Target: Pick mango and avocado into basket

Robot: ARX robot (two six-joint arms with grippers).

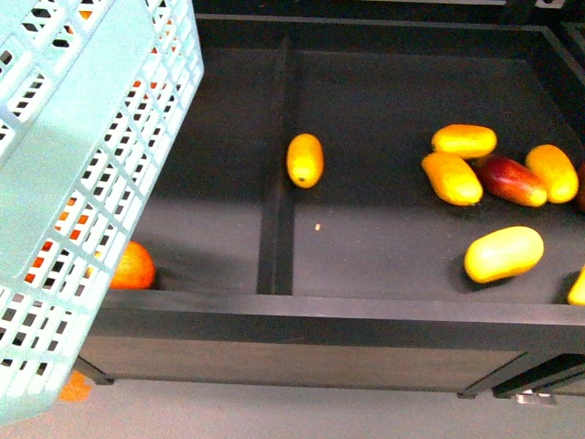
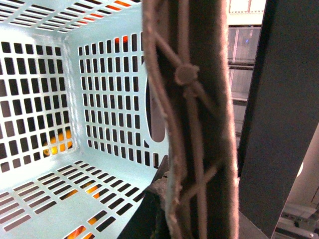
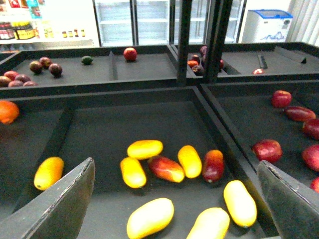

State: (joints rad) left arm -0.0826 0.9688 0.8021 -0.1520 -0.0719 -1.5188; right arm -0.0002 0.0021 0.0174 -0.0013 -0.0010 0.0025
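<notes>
Turquoise plastic fills the 9 o'clock side of the front view: the basket hangs tilted in the air, its slotted wall leaning over the dark display bin. An orange peeks out from behind its lower edge at about 8 o'clock. From the left wrist we're looking straight into the basket's slotted floor and walls, with the brownish-mauve handle right up against the lens. It blocks the left claw completely, but the hanging basket shows that claw is clamped on the handle. A lone yellow mango lies just beside the bin's divider, a touch toward 12 o'clock of centre. Over at 3 o'clock lies a cluster of yellow mangoes, with a red-blushed mango lying among them. The right gripper hovers above that cluster with its fingers spread wide and gripping nothing. In the right wrist view, a small dark green fruit sits in a far bin and may be the avocado, though it is too small to be sure.
</notes>
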